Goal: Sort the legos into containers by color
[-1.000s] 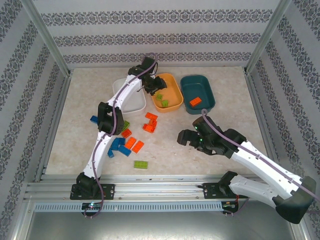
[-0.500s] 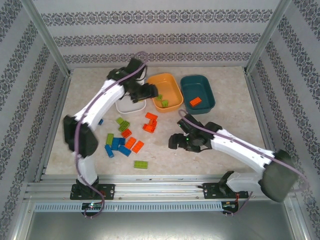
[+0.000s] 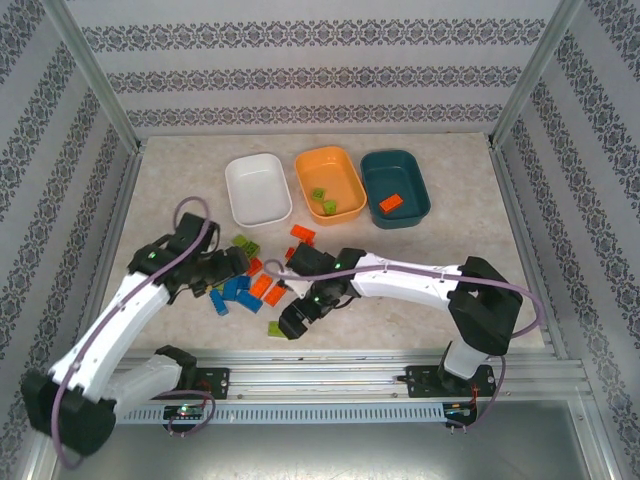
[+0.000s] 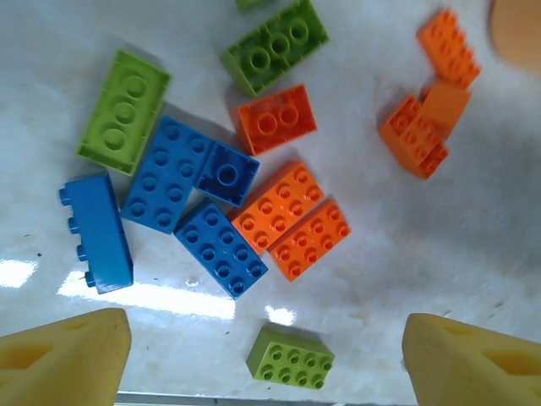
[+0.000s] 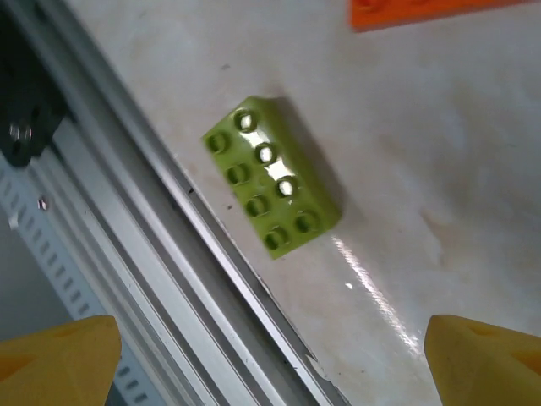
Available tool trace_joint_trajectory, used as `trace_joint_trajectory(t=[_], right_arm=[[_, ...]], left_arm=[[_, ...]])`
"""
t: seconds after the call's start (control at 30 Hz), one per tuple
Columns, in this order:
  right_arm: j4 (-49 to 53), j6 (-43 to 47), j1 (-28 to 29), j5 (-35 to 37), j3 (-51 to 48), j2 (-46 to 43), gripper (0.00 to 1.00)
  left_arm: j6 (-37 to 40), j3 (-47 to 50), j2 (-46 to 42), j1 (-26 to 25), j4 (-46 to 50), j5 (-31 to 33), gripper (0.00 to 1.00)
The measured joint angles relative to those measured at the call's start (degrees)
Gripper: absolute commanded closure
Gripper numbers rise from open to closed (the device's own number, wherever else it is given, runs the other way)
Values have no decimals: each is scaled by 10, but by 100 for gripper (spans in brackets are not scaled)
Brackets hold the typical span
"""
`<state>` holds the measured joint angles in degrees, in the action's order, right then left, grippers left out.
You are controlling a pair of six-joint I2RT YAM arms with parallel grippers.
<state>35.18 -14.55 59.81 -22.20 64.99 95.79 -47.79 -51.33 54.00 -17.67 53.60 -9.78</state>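
In orange dish [image 3: 305, 165]: two lime legos [image 3: 318, 193]. In teal dish [image 3: 421, 182]: one orange lego [image 3: 391, 202]. Left gripper [image 3: 234, 261], right gripper [image 3: 290, 325]: spread apart, unloaded.

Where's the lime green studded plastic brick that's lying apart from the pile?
In the right wrist view, the lime green brick lies studs-up on the table, beside the near metal rail, under the open right gripper.

- Table [image 3: 480, 250]: the pale marbled top I work over.
- Far side: white dish [image 3: 258, 190], orange dish [image 3: 336, 172] and teal dish [image 3: 396, 175] in a row.
- Near left: loose bricks [image 4: 279, 207] in blue, orange and lime, clustered.
- Lime brick [image 5: 272, 176]: apart, beside the front rail [image 3: 350, 362].
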Motion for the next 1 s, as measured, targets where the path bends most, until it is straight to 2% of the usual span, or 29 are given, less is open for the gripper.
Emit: trace_joint_trajectory(t=[0.13, 0.37, 0.57, 0.8, 0.9, 1.0], right_arm=[[10, 65, 12, 12, 18, 23, 7], [26, 132, 42, 67, 50, 73, 8], [26, 150, 46, 94, 66, 93, 11], [22, 163, 75, 123, 85, 142, 12], [22, 164, 85, 135, 87, 154, 14], [22, 163, 86, 144, 95, 160, 21]], left_arm=[[-34, 24, -64, 26, 0, 0, 11], [-94, 70, -119, 32, 5, -9, 2], [-119, 70, -128, 32, 16, -18, 0], [-148, 92, -181, 32, 37, -20, 0], [-157, 95, -188, 32, 48, -19, 0], [-159, 95, -188, 32, 55, -20, 0]])
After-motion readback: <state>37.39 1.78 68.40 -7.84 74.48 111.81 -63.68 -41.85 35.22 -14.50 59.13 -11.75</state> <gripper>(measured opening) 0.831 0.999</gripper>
